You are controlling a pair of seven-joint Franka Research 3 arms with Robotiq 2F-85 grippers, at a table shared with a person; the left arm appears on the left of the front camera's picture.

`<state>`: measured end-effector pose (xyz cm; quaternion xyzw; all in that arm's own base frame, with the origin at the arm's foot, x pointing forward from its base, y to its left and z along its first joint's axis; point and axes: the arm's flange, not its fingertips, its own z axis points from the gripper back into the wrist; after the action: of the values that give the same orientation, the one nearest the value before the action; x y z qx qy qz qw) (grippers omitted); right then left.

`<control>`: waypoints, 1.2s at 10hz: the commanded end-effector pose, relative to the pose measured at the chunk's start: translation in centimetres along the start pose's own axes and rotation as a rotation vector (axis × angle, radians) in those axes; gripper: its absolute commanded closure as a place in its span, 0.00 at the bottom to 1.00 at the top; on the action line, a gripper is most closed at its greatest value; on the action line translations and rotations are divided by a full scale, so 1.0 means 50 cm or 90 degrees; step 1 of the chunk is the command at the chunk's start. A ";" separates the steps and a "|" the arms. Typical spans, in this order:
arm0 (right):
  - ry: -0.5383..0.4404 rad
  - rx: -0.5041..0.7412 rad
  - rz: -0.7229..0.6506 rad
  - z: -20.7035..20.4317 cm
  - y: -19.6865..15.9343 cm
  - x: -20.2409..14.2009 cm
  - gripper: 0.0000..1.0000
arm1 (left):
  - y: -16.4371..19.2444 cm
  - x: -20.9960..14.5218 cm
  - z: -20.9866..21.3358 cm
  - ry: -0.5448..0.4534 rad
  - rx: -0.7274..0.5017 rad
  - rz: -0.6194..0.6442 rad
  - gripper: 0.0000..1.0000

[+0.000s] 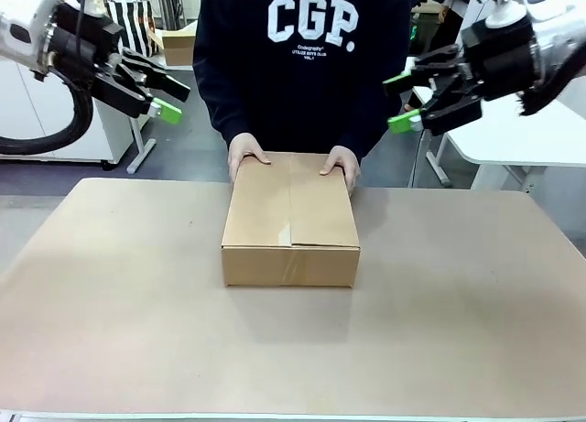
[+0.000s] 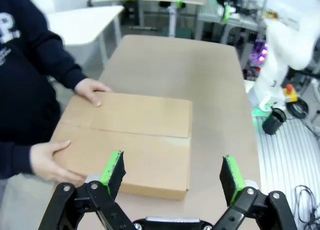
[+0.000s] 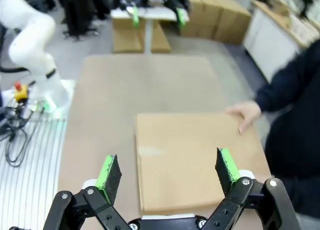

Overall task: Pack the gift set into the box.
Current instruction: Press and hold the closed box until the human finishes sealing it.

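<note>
The box (image 1: 290,216) is a plain brown carton lying at the middle of the table's far edge, its top flaps folded shut. A person in a dark sweatshirt stands at the far side with one hand (image 1: 247,154) and the other hand (image 1: 341,163) on the carton's far edge. My left gripper (image 1: 174,97) hangs open in the air, high at the left and well away from the carton. High at the right, my right gripper (image 1: 401,102) is open too. The left wrist view looks down past the left gripper (image 2: 172,167) at the box (image 2: 140,135). In the right wrist view the right gripper (image 3: 167,169) faces the box (image 3: 190,165) from the side. The gift set is out of view.
The brown table (image 1: 458,330) has bare room left, right and in front of the carton. White side tables stand behind the person at both sides. The other arm's white base (image 2: 285,45) stands off the table edge. Stacked brown cartons (image 3: 220,15) sit far back on the floor.
</note>
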<state>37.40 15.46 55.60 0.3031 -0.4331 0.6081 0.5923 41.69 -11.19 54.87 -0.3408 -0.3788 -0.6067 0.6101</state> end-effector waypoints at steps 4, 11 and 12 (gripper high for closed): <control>-0.176 0.060 0.064 -0.172 -0.119 -0.223 0.00 | 0.037 -0.163 -0.196 -0.156 -0.142 -0.078 0.00; -0.146 0.091 -0.015 -0.269 -0.115 -0.351 0.00 | 0.074 -0.329 -0.319 -0.124 -0.069 -0.024 0.00; -0.146 0.091 -0.015 -0.269 -0.115 -0.351 0.00 | 0.074 -0.329 -0.319 -0.124 -0.069 -0.024 0.00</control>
<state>46.84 19.11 35.35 0.4103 -0.4437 0.5903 0.5352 47.73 -16.82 31.64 -0.4226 -0.3991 -0.5846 0.5660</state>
